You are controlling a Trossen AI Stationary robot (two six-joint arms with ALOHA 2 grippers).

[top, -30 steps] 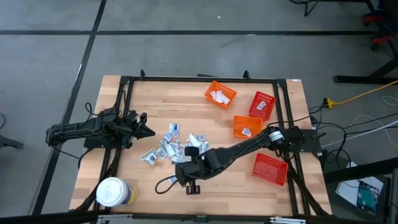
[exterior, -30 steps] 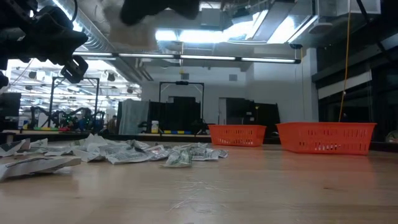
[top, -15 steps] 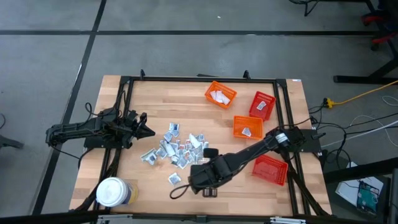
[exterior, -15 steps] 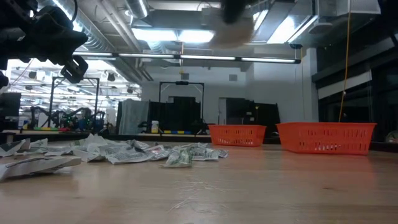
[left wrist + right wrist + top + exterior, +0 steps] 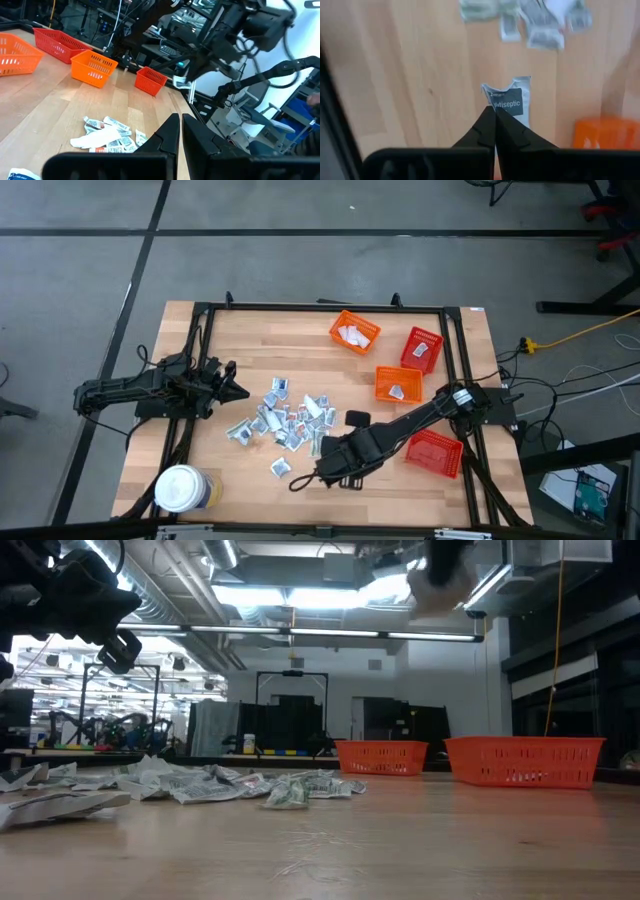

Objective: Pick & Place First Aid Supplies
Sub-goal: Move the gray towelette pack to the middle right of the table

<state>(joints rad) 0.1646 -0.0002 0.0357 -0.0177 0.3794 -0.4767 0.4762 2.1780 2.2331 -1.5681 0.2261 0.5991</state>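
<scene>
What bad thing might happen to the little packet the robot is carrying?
The right pincer pinches the antiseptic packet only by its edge, so it might slip out before reaching a basket. The packet hangs loose and could catch on a rim of the orange basket. The left pincer waits beside the pile.

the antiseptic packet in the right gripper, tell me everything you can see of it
The antiseptic packet is a small flat silvery-white sachet with a dark label printed "antiseptic". It looks like thin foil or paper, slightly crumpled at its top edge. The right gripper is shut on one edge, holding it in the air above the wooden table. Nothing else touches it.
</scene>
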